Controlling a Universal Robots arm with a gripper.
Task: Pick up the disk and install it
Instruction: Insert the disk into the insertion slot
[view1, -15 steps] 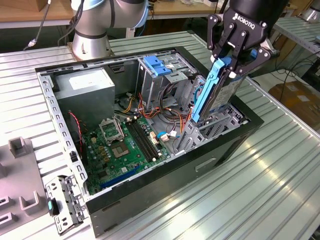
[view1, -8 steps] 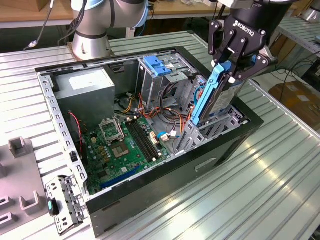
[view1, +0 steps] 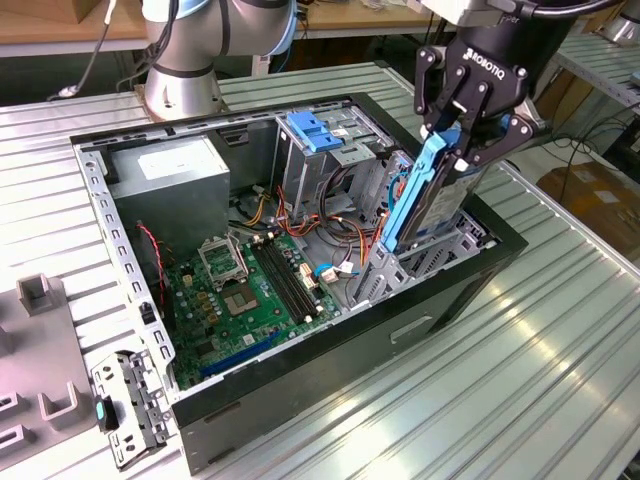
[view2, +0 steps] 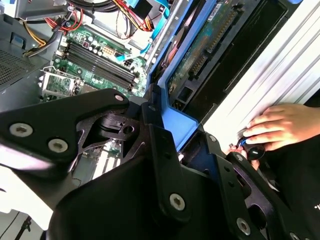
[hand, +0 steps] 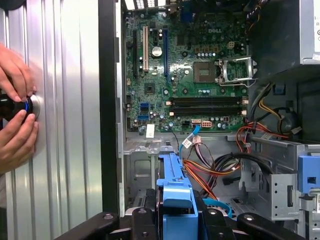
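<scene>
My gripper (view1: 455, 150) is shut on the disk (view1: 418, 195), a flat drive with blue plastic side rails. I hold it on edge and tilted, its lower end down in the metal drive bay (view1: 430, 262) at the end of the open computer case (view1: 300, 385) on the exterior view's right. In the second wrist view the disk (view2: 207, 47) shows its green circuit board, and a blue rail runs up between the black fingers (view2: 160, 150). In the first wrist view the blue rail of the disk (hand: 174, 182) stands just above my gripper (hand: 175, 222), over the bay.
Inside the case lie a green motherboard (view1: 250, 290), a grey power-supply box (view1: 170, 180), a light-blue bracket (view1: 315, 130) and loose cables (hand: 220, 165). A person's hands (hand: 15, 110) hold a round knob on the ribbed table beside the case. Grey fixtures (view1: 50, 350) sit at the exterior view's left.
</scene>
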